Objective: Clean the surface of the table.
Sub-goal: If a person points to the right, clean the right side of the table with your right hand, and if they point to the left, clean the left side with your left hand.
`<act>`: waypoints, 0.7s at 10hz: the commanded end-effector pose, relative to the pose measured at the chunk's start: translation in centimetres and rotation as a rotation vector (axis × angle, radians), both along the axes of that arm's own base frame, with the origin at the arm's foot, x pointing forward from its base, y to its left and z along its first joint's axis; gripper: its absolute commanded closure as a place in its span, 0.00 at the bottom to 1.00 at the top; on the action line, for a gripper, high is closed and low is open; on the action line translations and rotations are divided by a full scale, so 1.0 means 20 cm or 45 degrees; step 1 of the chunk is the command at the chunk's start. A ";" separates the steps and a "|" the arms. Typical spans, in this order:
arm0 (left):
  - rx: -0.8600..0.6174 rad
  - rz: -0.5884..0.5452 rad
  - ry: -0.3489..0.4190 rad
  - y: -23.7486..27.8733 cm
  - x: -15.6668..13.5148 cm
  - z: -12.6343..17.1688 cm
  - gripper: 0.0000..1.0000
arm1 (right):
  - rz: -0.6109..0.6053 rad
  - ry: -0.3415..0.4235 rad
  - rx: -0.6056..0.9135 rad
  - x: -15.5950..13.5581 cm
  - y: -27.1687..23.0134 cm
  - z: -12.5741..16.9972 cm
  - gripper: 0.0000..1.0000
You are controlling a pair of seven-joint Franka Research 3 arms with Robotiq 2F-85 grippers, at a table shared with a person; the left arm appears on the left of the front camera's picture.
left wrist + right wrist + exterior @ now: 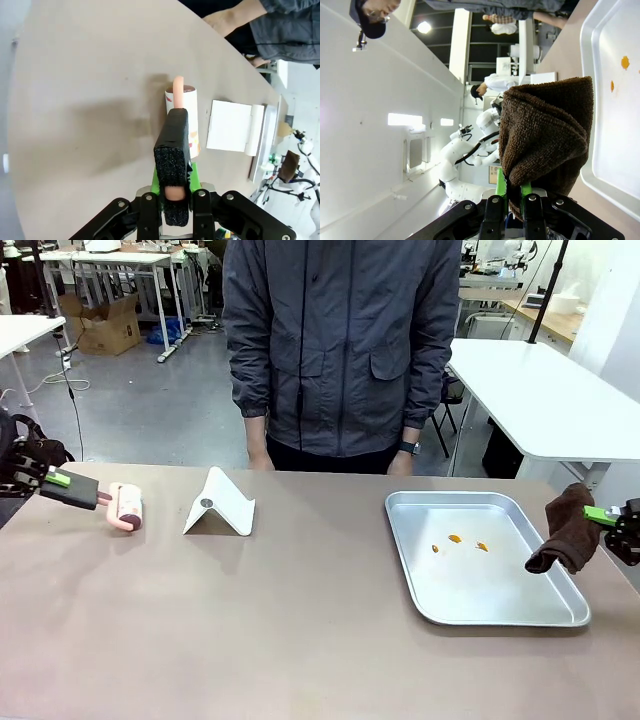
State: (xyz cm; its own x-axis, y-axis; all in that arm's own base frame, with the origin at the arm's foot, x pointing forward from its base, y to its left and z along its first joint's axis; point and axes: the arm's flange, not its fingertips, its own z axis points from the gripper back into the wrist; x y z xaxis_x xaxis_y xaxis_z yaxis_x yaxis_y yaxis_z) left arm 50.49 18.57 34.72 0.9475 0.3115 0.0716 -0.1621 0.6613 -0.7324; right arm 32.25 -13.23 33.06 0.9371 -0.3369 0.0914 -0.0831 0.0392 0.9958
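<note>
The left hand (92,496) is reaching in from the left edge of the front view, fingers slanting down and pointing toward the middle. It is clamping a lint roller (126,507) by its handle. In the left wrist view the two black fingers (172,145) are pressing tight together on that handle. The right hand (603,516) is sitting at the right edge, fingers pointing inward, with only its finger end showing. It is pinching a brown cloth (568,530) between its green pads (500,187) — jaws standing closed on the fabric.

Right claw (598,516) cropped at edge, orange bits (455,539) too small to identify
</note>
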 end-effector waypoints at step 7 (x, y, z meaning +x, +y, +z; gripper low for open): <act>-0.221 -0.139 -0.328 0.06 -0.41 0.29 0.77 | 0.013 0.007 0.016 0.00 0.00 0.02 1.00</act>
State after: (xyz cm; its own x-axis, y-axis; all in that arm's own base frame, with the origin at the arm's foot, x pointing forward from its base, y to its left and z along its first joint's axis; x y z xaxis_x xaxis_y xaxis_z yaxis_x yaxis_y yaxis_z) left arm 45.92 19.18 39.31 0.9483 0.2533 0.1910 -0.0005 0.6032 -0.7976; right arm 32.25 -13.22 33.06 0.9372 -0.3367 0.0912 -0.0829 0.0391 0.9958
